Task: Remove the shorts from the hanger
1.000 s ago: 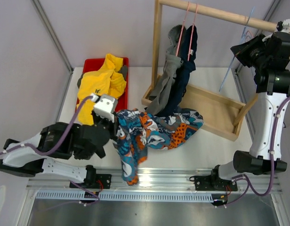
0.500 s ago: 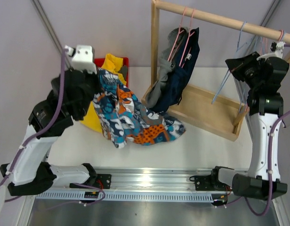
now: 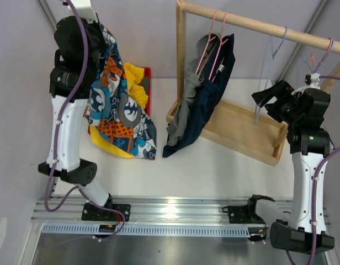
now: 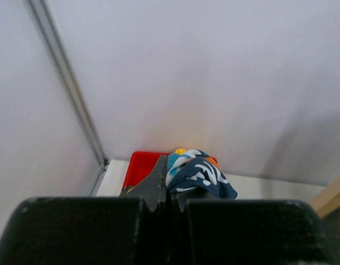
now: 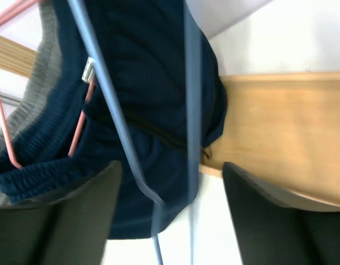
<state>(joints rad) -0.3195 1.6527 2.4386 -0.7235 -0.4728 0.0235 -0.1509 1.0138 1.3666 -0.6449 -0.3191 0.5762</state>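
- Table (image 3: 225, 165) first: a second ago the print shorts (image 3: 120, 110) lay spread across its middle. Now they're off it, hanging at the far left.
- Rack (image 3: 258, 25) stands at the back, with its wooden base on the table.
- Left arm (image 3: 65, 127) was low over the near edge a second ago and now stands tall at the far left corner.
- Right arm (image 3: 305, 165) has dropped from the rail's right end and reaches toward the middle of the rack.
- Print shorts dangle from the raised left gripper (image 4: 170, 185), their hem over the yellow shorts (image 3: 138, 77) and the bin (image 3: 147, 70).
- Navy shorts (image 3: 206, 94) are still on the rack, hanging out over the front edge of its base.
- Grey shorts (image 3: 184, 113) hang just beside them on the left.
- Yellow shorts sit heaped in the red bin, partly covered by the print pair.
- Left gripper: fingers pressed together, pinching a bunched fold of the print shorts.
- Right gripper (image 5: 170, 171): fingers spread wide with the blue hanger (image 5: 192, 110) between them. I can't tell whether they touch it.
- Pink hangers (image 3: 217, 33) carry the navy and grey pairs from the rail.
- White tag (image 5: 89, 69) sits at the navy waistband, too small to read.
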